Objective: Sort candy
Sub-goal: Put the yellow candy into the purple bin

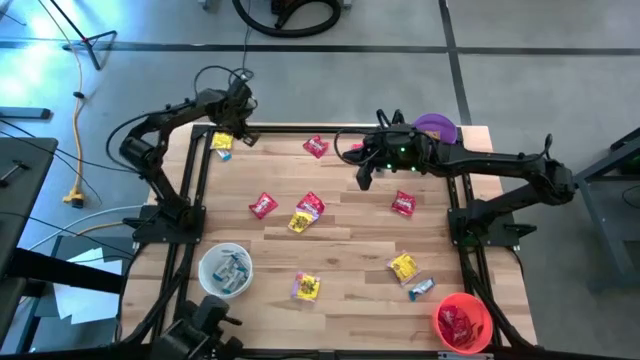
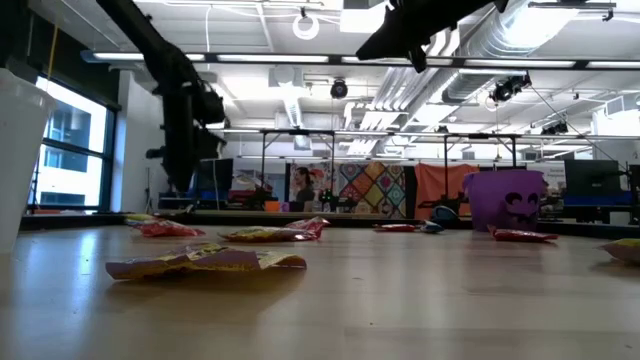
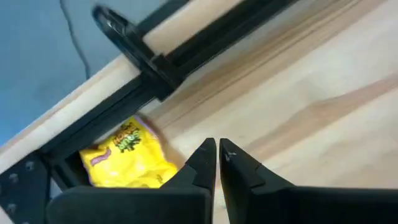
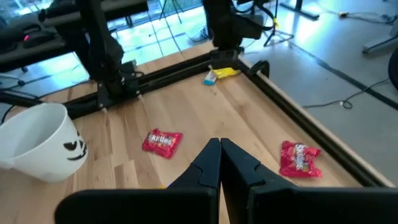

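Yellow wrapper (image 3: 127,158) lies at the table's (image 1: 350,250) far left corner, against the black frame rail (image 3: 155,62); the left hand (image 3: 217,163) hangs right beside it with fingers pressed together and nothing visibly between them, so the pinch looks to have missed. The right hand (image 4: 219,163), also closed and empty, hovers over the far middle, near a red sweet (image 1: 316,146). The remaining candy (image 1: 306,211) is scattered across the wood, red and yellow mixed. The white bowl (image 1: 225,270) holds blue pieces, the red bowl (image 1: 462,322) red ones, so the purple bowl (image 1: 437,128) is probably meant for yellow
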